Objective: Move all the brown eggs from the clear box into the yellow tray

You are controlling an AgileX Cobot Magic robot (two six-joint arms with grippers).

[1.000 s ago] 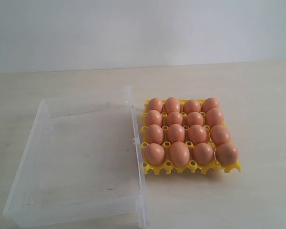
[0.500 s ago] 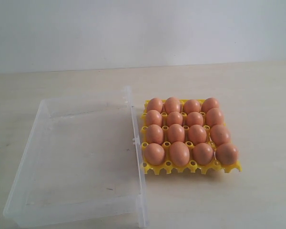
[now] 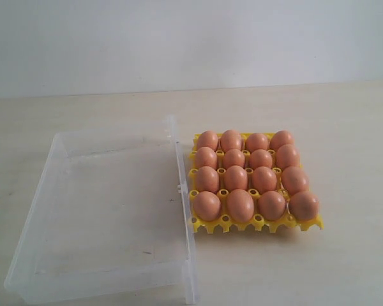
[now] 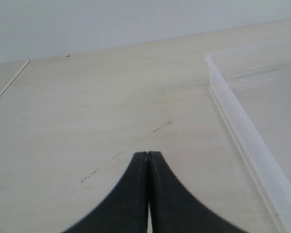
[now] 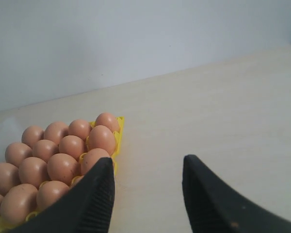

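Several brown eggs [image 3: 240, 204] fill every cell of the yellow tray [image 3: 311, 224], right of centre on the table. The clear box [image 3: 184, 210] lies beside it on the left, and I see no egg in it. Neither gripper shows in the exterior view. In the left wrist view my left gripper [image 4: 148, 154] is shut on nothing, over bare table next to a wall of the clear box [image 4: 242, 131]. In the right wrist view my right gripper [image 5: 148, 167] stands open and empty over bare table, just beside the yellow tray [image 5: 118, 138] and its brown eggs [image 5: 101, 139].
The pale wooden table [image 3: 345, 127] runs back to a plain white wall [image 3: 191, 38]. A seam line in the tabletop [image 4: 9, 82] shows in the left wrist view.
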